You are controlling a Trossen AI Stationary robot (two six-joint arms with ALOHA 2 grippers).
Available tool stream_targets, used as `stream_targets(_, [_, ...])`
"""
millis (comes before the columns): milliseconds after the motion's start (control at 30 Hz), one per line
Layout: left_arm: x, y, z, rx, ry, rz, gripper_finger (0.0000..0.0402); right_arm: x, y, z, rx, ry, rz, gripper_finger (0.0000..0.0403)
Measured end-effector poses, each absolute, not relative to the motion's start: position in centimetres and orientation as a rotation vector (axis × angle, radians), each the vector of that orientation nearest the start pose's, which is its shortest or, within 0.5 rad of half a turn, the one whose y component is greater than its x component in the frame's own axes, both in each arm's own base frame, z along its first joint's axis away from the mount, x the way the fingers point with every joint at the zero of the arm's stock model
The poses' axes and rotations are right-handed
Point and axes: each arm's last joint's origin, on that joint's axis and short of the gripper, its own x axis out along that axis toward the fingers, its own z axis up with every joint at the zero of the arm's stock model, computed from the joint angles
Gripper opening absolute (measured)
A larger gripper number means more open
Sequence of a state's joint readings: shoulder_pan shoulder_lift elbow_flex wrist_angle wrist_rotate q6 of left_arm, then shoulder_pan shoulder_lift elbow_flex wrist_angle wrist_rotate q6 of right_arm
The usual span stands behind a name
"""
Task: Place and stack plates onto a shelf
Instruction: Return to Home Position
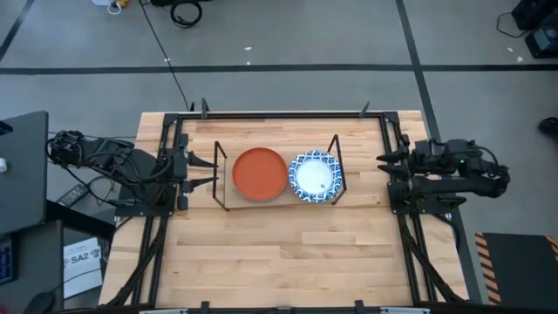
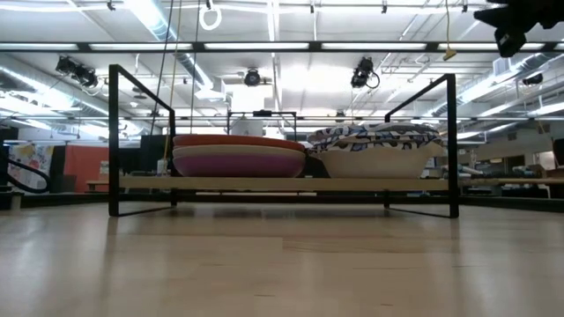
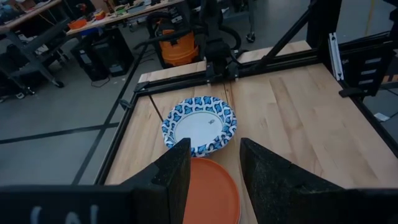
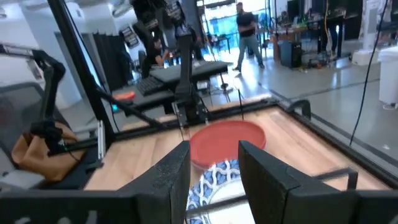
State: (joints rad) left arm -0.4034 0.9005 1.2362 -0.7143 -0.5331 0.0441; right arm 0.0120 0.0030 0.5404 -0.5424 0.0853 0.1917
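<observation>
The shelf (image 1: 277,206), a low rack of thin black rods with a light board, stands mid-table. On its board rest two stacks: an orange plate (image 1: 259,173) on top of a magenta one (image 2: 238,162) at the left, and blue-and-white patterned plates (image 1: 315,176) at the right. My left gripper (image 1: 209,173) is open, pulled back at the table's left edge, pointing at the shelf. My right gripper (image 1: 384,170) is open at the table's right edge, likewise pointing at the shelf. Neither touches anything. The left wrist view shows the patterned plate (image 3: 199,123) beyond the orange one (image 3: 211,190).
The black frame rails (image 1: 277,114) run around the wooden table (image 1: 279,253). Bare tabletop lies between the shelf and the near edge. Beyond the table are workbenches, a person (image 4: 247,31) walking in the room, and cables on the floor (image 1: 183,12).
</observation>
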Motion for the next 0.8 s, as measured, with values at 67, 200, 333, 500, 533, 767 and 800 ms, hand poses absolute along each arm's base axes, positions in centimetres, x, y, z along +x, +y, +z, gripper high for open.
stream_targets(67, [14.7,-4.7,41.3,0.214,0.341,0.120,0.0146,3.6,-0.2,27.7,0.191,0.014,-0.075,0.0140])
stream_targets(200, [14.7,-4.7,41.3,0.208,0.341,0.121,0.0146,4.3,-0.2,26.7,0.190,0.022,-0.076,0.0140])
stream_targets(333, [14.7,-4.7,41.3,0.209,0.342,0.121,0.0146,5.0,-0.2,25.9,0.184,0.013,-0.075,0.0140])
stream_targets(500, [14.7,-4.7,41.3,0.209,0.342,0.121,0.0146,5.4,-0.2,25.3,0.189,0.026,-0.076,0.0140])
stream_targets(533, [14.7,-4.7,41.3,0.209,0.342,0.121,0.0146,5.5,-0.2,25.1,0.188,0.028,-0.077,0.0140])
stream_targets(767, [14.7,-4.7,41.3,0.209,0.342,0.121,0.0146,6.8,-0.2,23.2,0.163,0.020,-0.076,0.0140])
stream_targets(800, [14.7,-4.7,41.3,0.208,0.342,0.121,0.0146,7.0,-0.2,23.0,0.164,0.018,-0.075,0.0140])
